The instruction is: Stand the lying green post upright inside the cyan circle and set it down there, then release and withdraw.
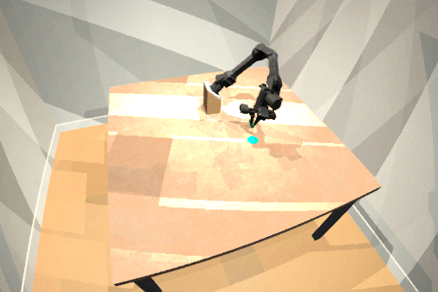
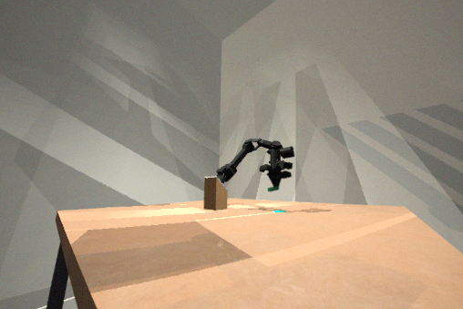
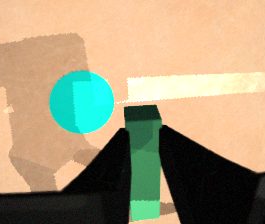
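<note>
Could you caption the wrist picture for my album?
Black claw grips a green rectangular post, with a flat cyan circle on the pale wooden tabletop beyond.

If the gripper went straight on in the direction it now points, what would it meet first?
Probably the table top, with the held green post touching before the fingers. The cyan circle seems off to one side, though depth is unclear.
</note>
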Robot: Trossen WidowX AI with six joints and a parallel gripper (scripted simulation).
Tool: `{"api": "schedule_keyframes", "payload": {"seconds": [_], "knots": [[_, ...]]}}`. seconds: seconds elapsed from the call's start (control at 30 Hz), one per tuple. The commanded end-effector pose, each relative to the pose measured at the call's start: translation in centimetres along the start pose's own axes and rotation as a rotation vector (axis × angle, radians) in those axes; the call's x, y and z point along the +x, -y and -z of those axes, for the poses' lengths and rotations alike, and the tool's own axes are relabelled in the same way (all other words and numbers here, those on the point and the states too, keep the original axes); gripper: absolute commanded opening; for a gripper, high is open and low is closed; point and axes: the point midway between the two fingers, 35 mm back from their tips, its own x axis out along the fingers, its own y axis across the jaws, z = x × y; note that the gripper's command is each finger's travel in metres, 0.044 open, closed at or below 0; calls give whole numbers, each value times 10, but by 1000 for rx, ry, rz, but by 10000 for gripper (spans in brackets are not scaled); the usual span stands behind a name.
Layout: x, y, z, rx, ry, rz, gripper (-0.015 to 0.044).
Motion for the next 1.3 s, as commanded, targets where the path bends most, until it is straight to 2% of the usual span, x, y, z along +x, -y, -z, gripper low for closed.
{"api": "schedule_keyframes", "payload": {"seconds": [0.0,1.27], "knots": [[2,1,2,-5,22,20,22],[20,3,-3,-54,239,154,22]]}}
